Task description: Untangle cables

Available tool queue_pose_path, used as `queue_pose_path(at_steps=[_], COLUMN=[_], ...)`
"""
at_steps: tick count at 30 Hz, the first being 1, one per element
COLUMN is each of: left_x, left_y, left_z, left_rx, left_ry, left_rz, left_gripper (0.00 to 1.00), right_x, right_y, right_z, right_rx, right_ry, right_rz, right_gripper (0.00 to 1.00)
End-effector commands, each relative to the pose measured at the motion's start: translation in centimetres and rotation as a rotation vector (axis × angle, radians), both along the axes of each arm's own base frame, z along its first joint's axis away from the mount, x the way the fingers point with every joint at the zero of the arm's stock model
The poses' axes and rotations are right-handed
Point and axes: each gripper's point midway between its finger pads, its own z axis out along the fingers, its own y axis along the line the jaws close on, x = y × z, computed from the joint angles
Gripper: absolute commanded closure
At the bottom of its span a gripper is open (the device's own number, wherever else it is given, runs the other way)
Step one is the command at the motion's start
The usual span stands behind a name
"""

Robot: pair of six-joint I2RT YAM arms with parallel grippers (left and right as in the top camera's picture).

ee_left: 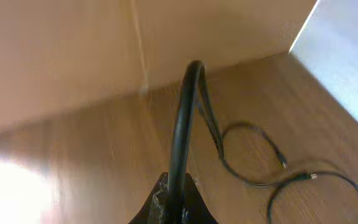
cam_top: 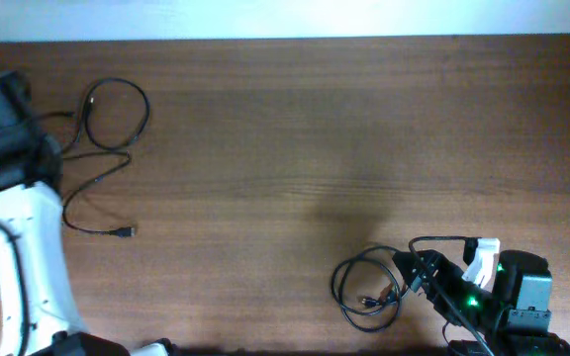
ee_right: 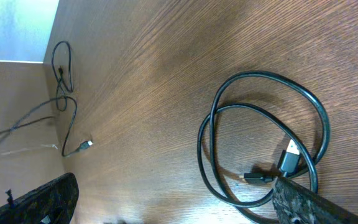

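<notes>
Two cable clusters: loose cords (cam_top: 146,111) left, coil (ee_right: 199,143) right.

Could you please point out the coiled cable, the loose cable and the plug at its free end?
coiled cable (ee_right: 266,74): right wrist view, top of the outer loop.
loose cable (cam_top: 145,107): overhead view, right side of its loop.
plug (cam_top: 125,232): overhead view, connector body.
</notes>
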Motion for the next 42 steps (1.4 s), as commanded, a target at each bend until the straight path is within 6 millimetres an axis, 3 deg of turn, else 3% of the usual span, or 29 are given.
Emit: queue_pose_path(at_steps=[1,2,3,4,7,10,11,13,14,17,19,20,21,23,25,26,28,29,32,34,36,39,41,42], left_x=[-0.4,0.0,1.0,3.0,4.7,2.9,2.6,-0.2,-2.5,-4.6,-5.2,-5.2,-4.0,0.3,1.3,1.0,0.2,-0.8,-5.3,-8.3,-9.9,-9.2,-9.8,-10.6], left_y=[0.9,0.6,-0.4,-3.2,-8.5,-13.8,-14.3,-11.5,-10.5,-8.7,-5.9,-5.2,-6.8,-15.4,-23.3,-30.7,-35.1,-37.5,-46.6,-52.3,-56.7,-61.4,-64.2,-65.1], left_z=[-4.0,-4.8,-5.5,-5.9,-6.4,-8.7,-9.0,-10.0,-10.3,-10.3,-6.4,-2.8,-0.4,3.0,2.3,0.1,-3.6,-5.9,-12.9,-15.4,-16.4,-19.7,-22.9,-25.0], left_rx=[-0.235,-0.288,-0.358,-0.484,-0.686,-0.813,-0.793,-0.586,-0.556,-0.581,-0.599,-0.616,-0.687,-0.804,-0.766,-0.747,-0.675,-0.659,-0.628,-0.537,-0.402,-0.014,0.067,0.078], left_ry=[-0.07,-0.075,-0.096,-0.15,-0.184,-0.019,0.026,0.212,0.28,0.306,0.222,0.123,0.024,-0.083,0.037,0.187,0.365,0.443,0.569,0.548,0.463,0.404,0.403,0.424], left_rz=[0.01,-0.019,-0.08,-0.217,-0.402,-0.433,-0.44,-0.282,-0.171,-0.112,-0.13,-0.133,-0.23,-0.846,-1.226,-1.46,-1.556,-1.614,-1.884,-2.098,-2.249,-2.238,-2.257,-2.285], left_gripper=[1.0,0.75,0.36,0.01,0.01,0.01,0.01,0.01,0.01,0.01,0.01,0.01,0.01,0.01,0.01,0.01,0.01,0.01,0.01,0.01,0.01,0.01,0.01,0.09], right_x=[0.0,0.0,0.0,0.0,0.0,-0.3,-0.4,-1.1,-1.5,-1.6,-1.6,-1.6,-1.6,-1.5,-0.9,0.2,0.4,0.1,-1.4,-1.9,-2.3,-3.1,-3.6,-3.9], right_y=[-0.1,-0.1,-0.1,-0.1,-0.1,-0.1,-0.1,0.0,0.0,0.0,0.0,0.0,0.0,-0.4,-1.0,-2.0,-3.9,-5.7,-6.7,-6.6,-6.6,-6.5,-6.5,-6.5], right_z=[-0.2,-0.2,-0.2,-0.2,-0.2,-0.4,-0.5,-1.0,-1.2,-1.3,-1.3,-1.3,-1.3,-1.6,-1.2,1.0,4.0,7.1,12.1,12.0,11.5,10.6,10.1,9.9], right_rx=[-0.018,-0.018,-0.018,-0.018,-0.018,-0.017,-0.016,-0.013,-0.027,-0.034,-0.036,-0.036,-0.036,-0.061,-0.141,-0.227,-0.34,-0.429,-0.486,-0.485,-0.484,-0.483,-0.494,-0.494], right_ry=[-0.011,-0.011,-0.01,-0.01,-0.009,0.009,0.013,0.052,0.057,0.056,0.057,0.058,0.058,0.06,-0.004,-0.101,-0.162,-0.2,-0.282,-0.265,-0.238,-0.188,-0.167,-0.153], right_rz=[0.009,0.009,0.008,0.009,0.008,0.009,0.009,0.009,0.03,0.04,0.042,0.042,0.041,0.025,0.058,0.052,-0.005,-0.084,-0.147,-0.143,-0.136,-0.123,-0.104,-0.101], right_gripper=[0.01,0.01,0.01,0.01,0.01,0.01,0.01,0.01,0.01,0.01,0.01,0.01,0.01,0.01,0.01,0.01,0.01,0.01,0.01,0.01,0.01,0.01,0.01,0.01])
